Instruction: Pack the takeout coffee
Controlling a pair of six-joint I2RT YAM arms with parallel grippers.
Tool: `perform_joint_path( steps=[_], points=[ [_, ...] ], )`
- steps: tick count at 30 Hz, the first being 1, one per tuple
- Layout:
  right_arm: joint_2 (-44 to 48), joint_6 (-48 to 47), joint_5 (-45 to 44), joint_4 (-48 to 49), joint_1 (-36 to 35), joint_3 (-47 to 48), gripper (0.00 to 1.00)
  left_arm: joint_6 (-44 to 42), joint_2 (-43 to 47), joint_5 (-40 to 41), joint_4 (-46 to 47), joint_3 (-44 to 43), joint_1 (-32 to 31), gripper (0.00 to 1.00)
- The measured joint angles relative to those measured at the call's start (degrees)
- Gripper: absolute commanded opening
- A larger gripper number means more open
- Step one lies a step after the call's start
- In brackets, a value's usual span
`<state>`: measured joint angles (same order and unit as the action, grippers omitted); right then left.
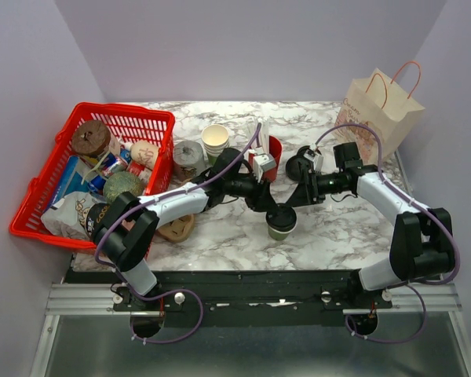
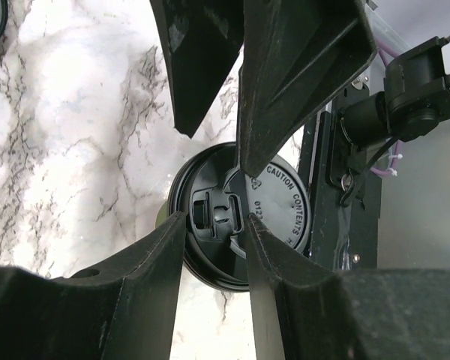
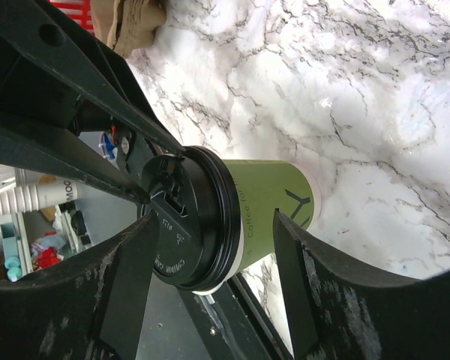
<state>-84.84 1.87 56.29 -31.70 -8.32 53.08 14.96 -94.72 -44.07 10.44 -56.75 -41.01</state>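
Left wrist: coffee lid (image 2: 281, 196), "CAUTION CONTENTS"

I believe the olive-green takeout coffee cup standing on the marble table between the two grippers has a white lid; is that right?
Not quite: the lid is black, not white, as the right wrist view shows. The rest of your description of the olive-green takeout coffee cup holds.

Top external: is sitting high behind my bases, looking down and forward across the whole desk (image 1: 345, 228), from far off.
Left wrist: is riding my left claw (image 2: 215, 216), staring straight down, very close, onto the takeout coffee (image 2: 281, 195).
Right wrist: is riding my right claw (image 3: 212, 216), eyeing that takeout coffee side-on, close.
All three are sharing the takeout coffee and surrounding marble.
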Motion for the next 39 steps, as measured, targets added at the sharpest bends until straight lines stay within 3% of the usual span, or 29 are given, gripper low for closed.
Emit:
perform_joint_path(
  steps=[14,22,39],
  points=[
    [1.4,-2.0,-1.2,-1.5,0.0,0.0,0.72,-1.1,0.0,-0.3,-1.0,-2.0,-0.7,0.45],
    [3.1,-4.6,-3.3,-3.3,-0.2,-0.6,0.72,-2.9,0.1,1.0,-3.4,-3.7,-0.7,0.57],
    [6.2,-7.4,-5.4,-5.0,-0.6,-2.3,0.72,-3.2,0.4,2.4,-4.1,-3.5,-0.7,0.52]
  ],
)
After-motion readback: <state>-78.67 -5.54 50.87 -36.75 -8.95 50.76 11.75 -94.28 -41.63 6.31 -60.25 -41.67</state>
